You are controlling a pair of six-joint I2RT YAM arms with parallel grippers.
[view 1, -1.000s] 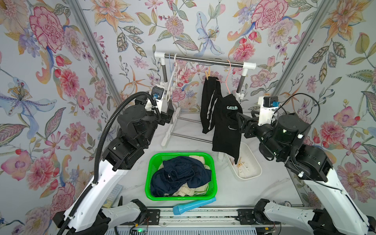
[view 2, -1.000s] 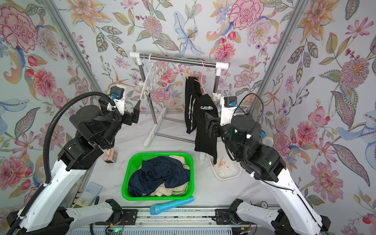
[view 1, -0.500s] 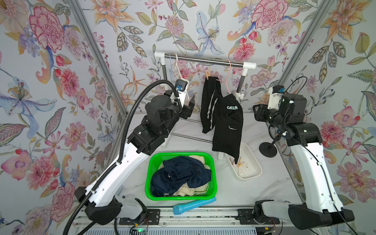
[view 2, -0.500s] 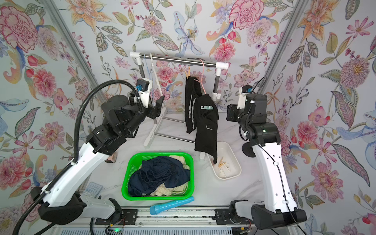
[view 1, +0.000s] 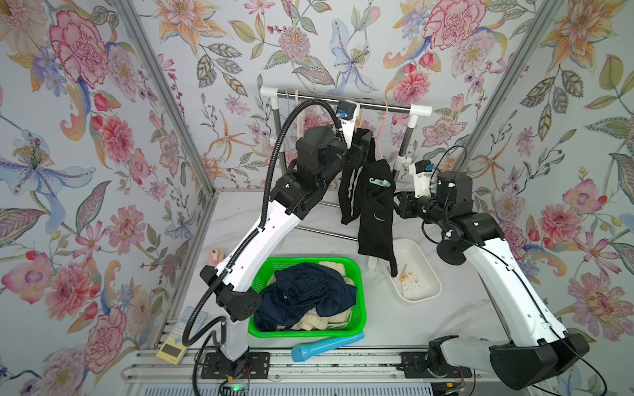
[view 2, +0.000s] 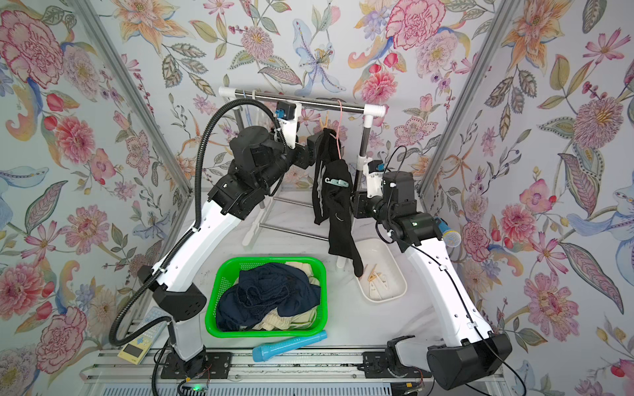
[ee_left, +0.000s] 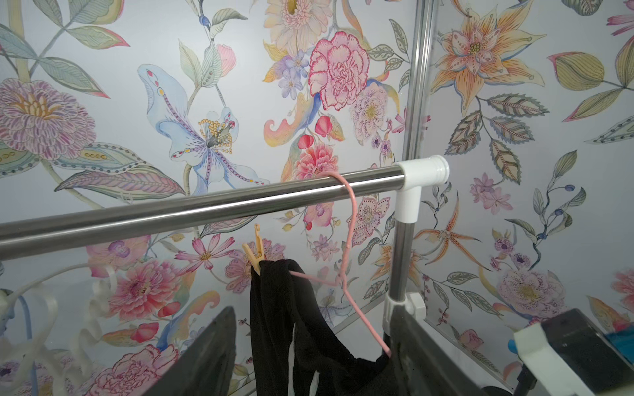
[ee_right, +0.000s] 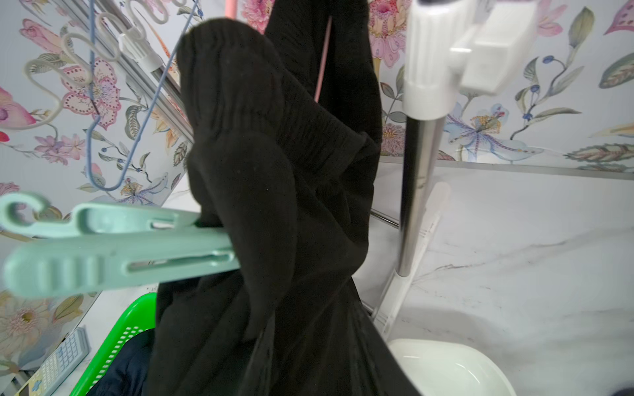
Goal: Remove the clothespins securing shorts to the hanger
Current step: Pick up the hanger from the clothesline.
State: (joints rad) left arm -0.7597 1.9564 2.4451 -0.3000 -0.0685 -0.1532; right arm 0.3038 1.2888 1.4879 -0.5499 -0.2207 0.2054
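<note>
Black shorts [view 1: 374,212] [view 2: 338,212] hang from a pink hanger [ee_left: 350,233] on the steel rail. A tan clothespin [ee_left: 255,252] [view 1: 359,120] pins their upper corner to the hanger's end. Lower down, a pale teal clip [ee_right: 113,243] [view 1: 379,182] grips the waistband. My left gripper [view 1: 360,152] [ee_left: 310,308] is open just below the tan clothespin, with the shorts hanging between its fingers. My right gripper [view 1: 398,205] [view 2: 355,207] presses in from the right below the teal clip, shut on the bunched black fabric, with both its fingers in view.
A green basket [view 1: 308,260] holds navy and cream shorts. Beside it a white tray [view 1: 413,252] holds several tan clothespins. A blue tube [view 1: 326,346] lies at the front edge. Empty white hangers [view 1: 298,113] hang at the rail's left end, near its upright post [view 1: 406,144].
Both arms have reached in to the hanging shorts: the left up to their top beside the rail, the right to their lower right side. Both grippers' jaws have narrowed.
</note>
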